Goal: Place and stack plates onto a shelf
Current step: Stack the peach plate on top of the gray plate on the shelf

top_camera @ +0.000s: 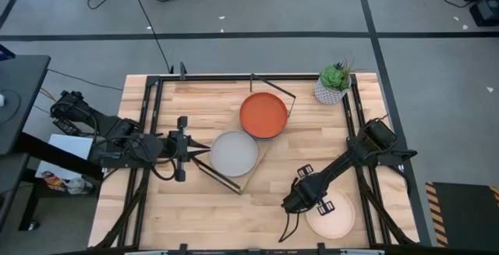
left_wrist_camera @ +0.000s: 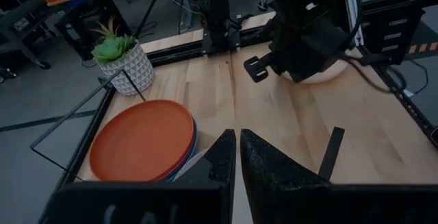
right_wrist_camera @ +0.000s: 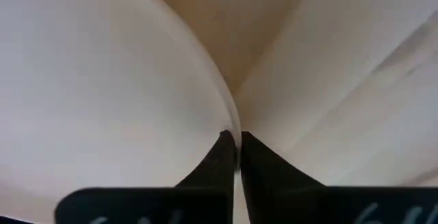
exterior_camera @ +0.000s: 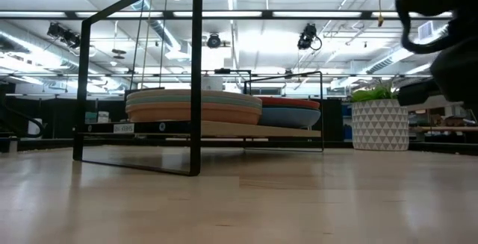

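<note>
The shelf lies slantwise on the table's middle. It bears a stack topped by a grey plate and a stack topped by an orange plate over blue ones. In the low view the shelf shows both stacks, tan and teal plates nearer. My left gripper is shut just left of the grey plate; the left wrist view shows its tips past the orange plate. My right gripper is shut on a cream plate by the near right corner. My right gripper pinches the cream plate's rim between its two fingers, at the plate's left edge, one finger over the plate's hollow and one outside it. The fingers come slanting down from the far right. Whether the plate is clear of the table cannot be told.
A potted plant in a white patterned pot stands at the far right corner, right of the orange stack. The shelf's black wire end frames rise at both ends. Bare wood lies between the shelf and the cream plate.
</note>
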You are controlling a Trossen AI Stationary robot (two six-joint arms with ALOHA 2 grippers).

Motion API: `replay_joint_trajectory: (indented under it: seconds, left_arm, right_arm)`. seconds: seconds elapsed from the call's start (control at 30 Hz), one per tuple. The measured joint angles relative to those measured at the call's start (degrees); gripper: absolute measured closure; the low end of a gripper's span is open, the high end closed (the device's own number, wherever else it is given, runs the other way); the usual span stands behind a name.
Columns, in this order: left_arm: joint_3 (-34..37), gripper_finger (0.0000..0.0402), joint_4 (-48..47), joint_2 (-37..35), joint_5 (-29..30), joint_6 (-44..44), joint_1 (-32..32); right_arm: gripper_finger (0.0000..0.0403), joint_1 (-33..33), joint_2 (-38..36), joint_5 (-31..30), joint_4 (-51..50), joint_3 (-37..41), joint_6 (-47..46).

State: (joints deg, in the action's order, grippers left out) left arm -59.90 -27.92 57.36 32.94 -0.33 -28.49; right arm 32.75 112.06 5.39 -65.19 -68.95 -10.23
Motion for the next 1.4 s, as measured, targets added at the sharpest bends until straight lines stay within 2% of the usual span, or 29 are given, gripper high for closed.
replay_joint_trajectory:
  seconds: [0.13,0.27,0.53,0.67,0.77,0.9,1.1,1.4]
  left_arm:
    - [0.0,0.0372,0.0,0.0,0.0,-0.6,0.0]
    - [0.0,0.0372,0.0,0.0,0.0,-0.6,0.0]
    - [0.0,0.0372,0.0,0.0,0.0,-2.1,0.0]
    - [0.0,0.0372,0.0,0.0,0.0,-2.1,0.0]
    - [0.0,0.0372,0.1,0.0,0.0,-2.1,0.0]
    - [0.0,0.0372,0.1,0.0,0.0,-2.1,0.0]
    - [0.0,0.0372,0.2,0.0,0.0,-1.9,0.0]
    - [-0.1,0.0372,0.0,-0.6,-0.3,0.3,-1.2]
  right_arm:
    - [0.0386,-3.1,-1.3,-0.5,-0.7,0.1,-1.4]
    - [0.0389,-8.3,-5.8,-0.9,-0.8,-1.3,-3.9]
    - [0.0389,-23.1,-16.7,-4.9,-1.3,-7.1,-19.0]
    - [0.0389,-28.3,-18.0,-10.5,-4.0,-12.8,-22.3]
    - [0.0389,-31.4,-16.5,-15.2,-8.7,-18.9,-23.0]
    - [0.0389,-34.5,-12.3,-15.9,-10.2,-27.7,-20.8]
    - [0.0389,-38.6,-2.9,-11.7,-10.7,-39.6,-15.0]
    - [0.038,-41.2,10.4,-7.6,-10.3,-52.4,-7.5]
